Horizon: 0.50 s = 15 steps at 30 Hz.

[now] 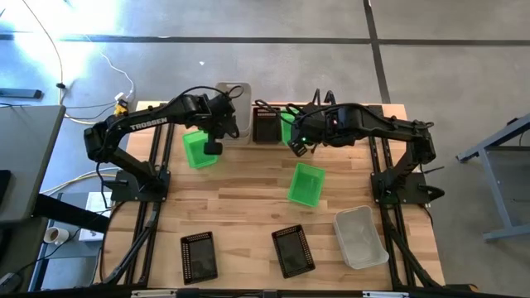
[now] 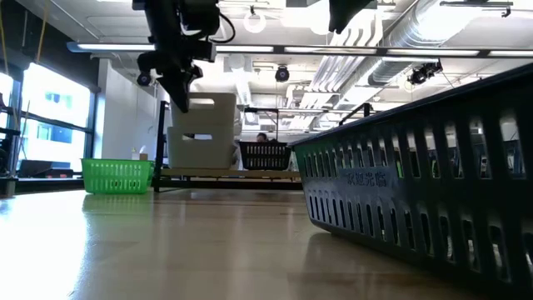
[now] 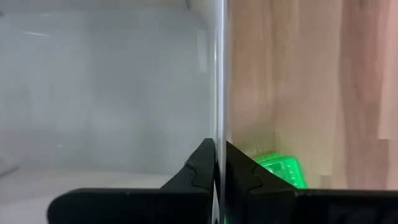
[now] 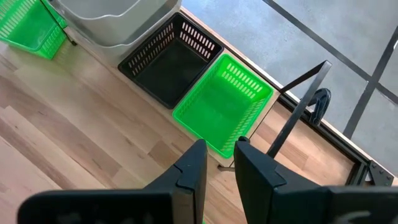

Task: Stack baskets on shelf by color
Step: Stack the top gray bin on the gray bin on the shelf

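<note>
1. left gripper [image 1: 217, 142]: at the shelf's left end, fingers pressed together on the thin wall of a whitish basket [image 1: 234, 108]; in the low view that basket hangs tilted above another whitish one [image 2: 200, 147] on the shelf
2. right gripper [image 4: 219, 163]: over the shelf's right part, fingers a little apart, nothing between them
3. shelf [image 4: 292, 115]: along the table's far edge, carrying, left to right, the whitish baskets, a black basket [image 1: 266, 124] and a green basket [image 4: 222, 104], the last two side by side and touching
4. green basket, second [image 1: 199, 149]: on the table just in front of the shelf's left part, beside the left gripper
5. green basket, third [image 1: 306, 183]: mid-table, tilted, well apart from the shelf
6. black baskets [image 1: 199, 255] [image 1: 293, 249]: two near the front edge, apart from each other
7. whitish basket, loose [image 1: 360, 237]: front right of the table [image 1: 248, 207], near the second black one
</note>
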Tool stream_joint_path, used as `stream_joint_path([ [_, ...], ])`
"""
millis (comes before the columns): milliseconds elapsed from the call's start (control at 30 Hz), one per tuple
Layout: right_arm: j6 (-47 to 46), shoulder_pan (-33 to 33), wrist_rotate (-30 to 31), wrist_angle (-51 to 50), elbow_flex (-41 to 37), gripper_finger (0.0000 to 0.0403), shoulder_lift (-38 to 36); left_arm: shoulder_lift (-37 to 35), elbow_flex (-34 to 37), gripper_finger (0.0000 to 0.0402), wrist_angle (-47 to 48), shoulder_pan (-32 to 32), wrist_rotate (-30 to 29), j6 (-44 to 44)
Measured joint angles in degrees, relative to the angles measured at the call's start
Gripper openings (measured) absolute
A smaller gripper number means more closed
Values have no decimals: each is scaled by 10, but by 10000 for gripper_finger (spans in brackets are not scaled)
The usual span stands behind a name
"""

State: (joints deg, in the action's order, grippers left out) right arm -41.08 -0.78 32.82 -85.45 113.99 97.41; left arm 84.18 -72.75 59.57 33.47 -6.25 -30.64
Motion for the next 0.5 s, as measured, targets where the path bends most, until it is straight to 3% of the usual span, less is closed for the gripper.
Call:
stream_joint_path([
  [500,2,0,0,0,0,67,0,0,0,2,1,0,11,0],
])
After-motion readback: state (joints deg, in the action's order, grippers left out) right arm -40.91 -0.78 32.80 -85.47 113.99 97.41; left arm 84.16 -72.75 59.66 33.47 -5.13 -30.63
